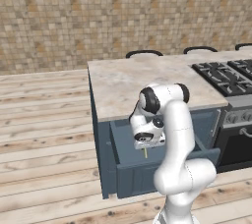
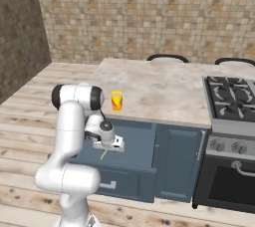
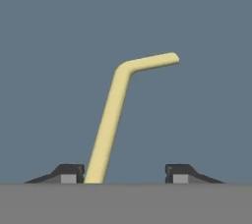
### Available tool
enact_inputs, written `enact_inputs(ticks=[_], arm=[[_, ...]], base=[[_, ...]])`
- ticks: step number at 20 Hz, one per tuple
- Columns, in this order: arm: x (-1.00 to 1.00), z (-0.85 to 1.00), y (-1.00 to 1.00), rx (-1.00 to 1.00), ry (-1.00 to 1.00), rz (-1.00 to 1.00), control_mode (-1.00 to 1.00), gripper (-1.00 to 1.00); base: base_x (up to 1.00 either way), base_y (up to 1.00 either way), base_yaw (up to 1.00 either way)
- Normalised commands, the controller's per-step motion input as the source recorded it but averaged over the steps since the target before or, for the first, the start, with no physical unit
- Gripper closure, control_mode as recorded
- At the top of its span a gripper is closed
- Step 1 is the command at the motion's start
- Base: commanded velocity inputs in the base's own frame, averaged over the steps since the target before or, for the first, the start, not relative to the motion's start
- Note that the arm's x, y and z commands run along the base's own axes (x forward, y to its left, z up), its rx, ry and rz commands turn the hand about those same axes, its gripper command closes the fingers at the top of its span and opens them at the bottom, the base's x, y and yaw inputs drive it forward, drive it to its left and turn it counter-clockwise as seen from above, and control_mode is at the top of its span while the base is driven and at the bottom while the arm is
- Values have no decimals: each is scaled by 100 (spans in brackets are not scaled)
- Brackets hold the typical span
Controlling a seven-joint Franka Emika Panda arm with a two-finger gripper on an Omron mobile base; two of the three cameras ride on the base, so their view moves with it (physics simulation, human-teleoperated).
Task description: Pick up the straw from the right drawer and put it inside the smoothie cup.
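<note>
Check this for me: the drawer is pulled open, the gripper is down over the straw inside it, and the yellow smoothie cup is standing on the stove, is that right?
One thing is wrong. The smoothie cup stands on the marble counter above the open right drawer, not on the stove; the right base view shows it. The gripper is over the straw in the drawer, as you said.

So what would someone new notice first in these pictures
The white robot arm bends down into the open dark blue-grey drawer, its gripper straddling a thin pale-yellow bent straw on the drawer floor. A small yellow cup stands on the marble counter behind.
</note>
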Motion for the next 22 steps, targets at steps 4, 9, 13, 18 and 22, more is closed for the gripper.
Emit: enact_inputs(ticks=[4, 9, 13, 18, 22], arm=[[-83, -26, -54, 0, 2, -3, -100, 100], [-70, -12, -71, 0, 0, -5, -100, 100], [-9, 8, -43, 4, -12, 0, -100, 100], [-3, 55, -32, 11, -34, 0, -100, 100], [-19, 83, -17, 10, -44, 3, -100, 100]], base=[[0, 0, 0], [0, 0, 0], [0, 0, 0], [0, 0, 0], [0, 0, 0]])
